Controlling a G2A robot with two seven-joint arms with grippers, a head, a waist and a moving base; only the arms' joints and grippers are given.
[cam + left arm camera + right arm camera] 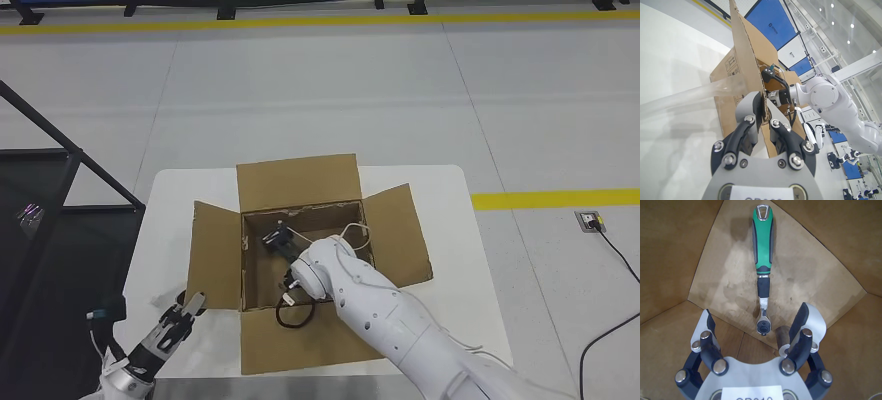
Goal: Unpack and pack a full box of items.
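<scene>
An open cardboard box [300,185] stands on the white table [450,200] with its flaps spread. On the box floor lies a ratchet wrench [762,247] with a green handle. My right gripper [756,311] hangs open just above the wrench's metal head, one finger on either side. A small brown cylinder [781,338] lies beside one finger. From above, the right gripper [277,240] sits deep inside the box. My left gripper [762,108] is shut on the corrugated edge of the box's side flap [745,56], at the table's front left [187,305].
A strip of clear tape [696,91] trails from the box's outer wall across the table. A black cable loop [295,315] hangs by the right arm inside the box. A dark frame [60,200] stands left of the table.
</scene>
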